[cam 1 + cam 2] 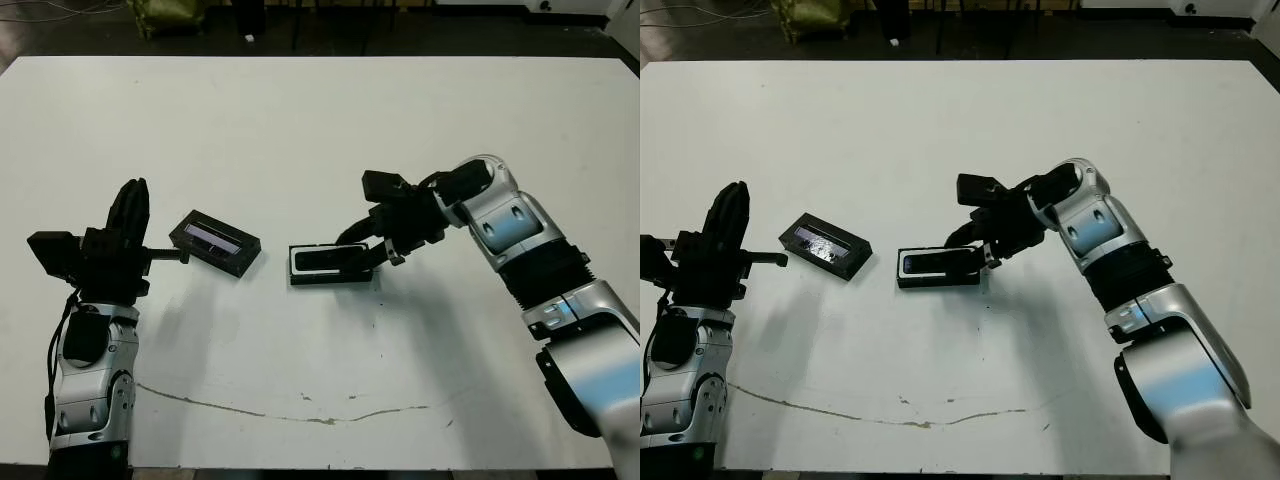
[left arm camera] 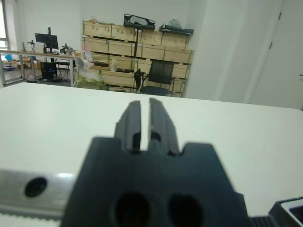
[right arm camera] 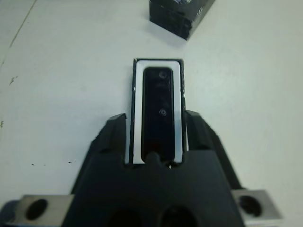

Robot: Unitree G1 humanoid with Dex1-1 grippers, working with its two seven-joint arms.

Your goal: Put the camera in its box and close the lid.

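Camera (image 3: 158,111) is seated in the white-lined box (image 3: 136,94), which is straddled by the spread fingers of the right gripper (image 3: 157,135). The wrist view shows this. The lid (image 1: 215,243) lies nearby; the left gripper (image 2: 146,125) is nearly closed, empty.

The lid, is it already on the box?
No, the lid lies on the table apart from the box, which is open with the camera inside.

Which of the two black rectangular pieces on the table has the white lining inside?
The box, at the right claw, with the camera inside. The lid is black with a purplish-grey window strip.
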